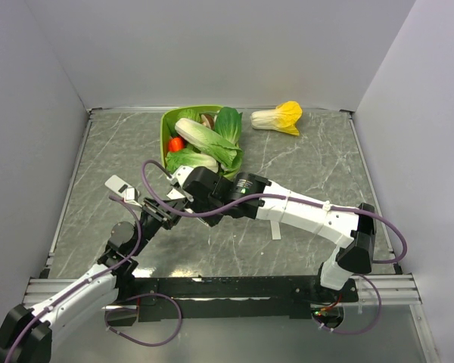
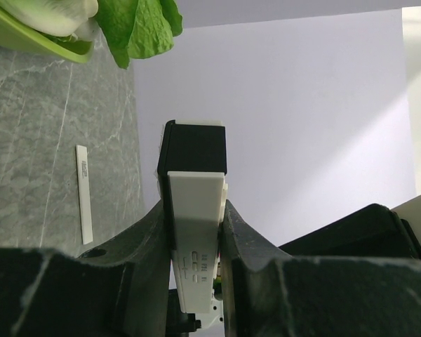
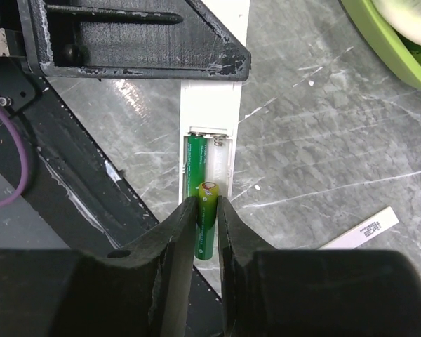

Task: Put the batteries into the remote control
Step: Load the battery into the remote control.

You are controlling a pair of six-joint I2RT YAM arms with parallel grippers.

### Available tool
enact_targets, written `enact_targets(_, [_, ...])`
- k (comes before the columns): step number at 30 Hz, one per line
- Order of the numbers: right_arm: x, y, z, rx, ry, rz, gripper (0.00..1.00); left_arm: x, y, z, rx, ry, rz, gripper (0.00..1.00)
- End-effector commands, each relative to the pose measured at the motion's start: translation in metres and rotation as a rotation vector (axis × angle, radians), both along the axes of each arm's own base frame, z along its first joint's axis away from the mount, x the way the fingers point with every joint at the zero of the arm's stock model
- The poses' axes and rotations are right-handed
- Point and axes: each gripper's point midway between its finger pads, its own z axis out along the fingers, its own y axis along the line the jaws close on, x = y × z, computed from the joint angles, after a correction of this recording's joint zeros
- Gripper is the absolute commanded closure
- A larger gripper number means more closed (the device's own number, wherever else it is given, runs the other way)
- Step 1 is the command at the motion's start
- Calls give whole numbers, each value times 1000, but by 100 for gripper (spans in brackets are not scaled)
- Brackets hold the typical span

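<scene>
Grey marbled tabletop is lying below the right gripper pinching a battery; the left gripper is clamping the remote control.

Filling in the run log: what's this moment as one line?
left claw: grips remote | right claw: holds battery at empty slot | other battery: seated
</scene>
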Motion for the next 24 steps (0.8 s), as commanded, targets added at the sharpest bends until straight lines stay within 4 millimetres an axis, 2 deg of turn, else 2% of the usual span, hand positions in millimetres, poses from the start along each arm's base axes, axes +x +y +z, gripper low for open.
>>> enact_targets(1, [12, -3, 1, -9, -31, -35, 75, -22, 7, -73, 17, 122, -36, 99])
enact_targets(24, [20, 15, 1, 37, -54, -23, 80, -26, 5, -67, -12, 118, -62, 99])
